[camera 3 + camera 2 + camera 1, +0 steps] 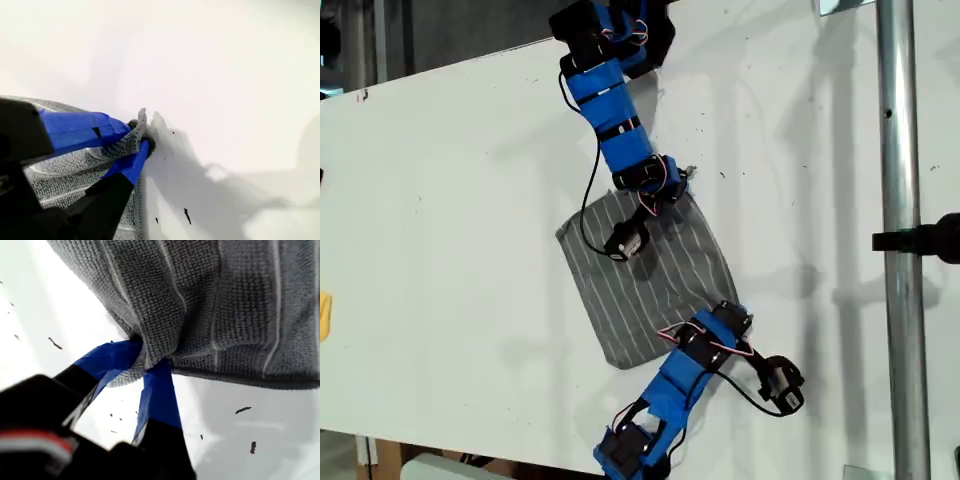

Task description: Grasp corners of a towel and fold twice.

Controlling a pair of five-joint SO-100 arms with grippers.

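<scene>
My first gripper (150, 362) pinches a corner of the towel (210, 305) (my second gripper (140, 137) pinches another).

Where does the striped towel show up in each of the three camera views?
Exterior view: the towel lies mid-table between two arms.
First wrist view: fills the upper frame, its edge pinched in my first gripper.
Second wrist view: lower-left area, a corner pinched in my second gripper.
Shared landmark: its white stripes.

Grey striped towel (645, 285) flat on white table (450, 220), two blue arms at neighbouring corners
</scene>
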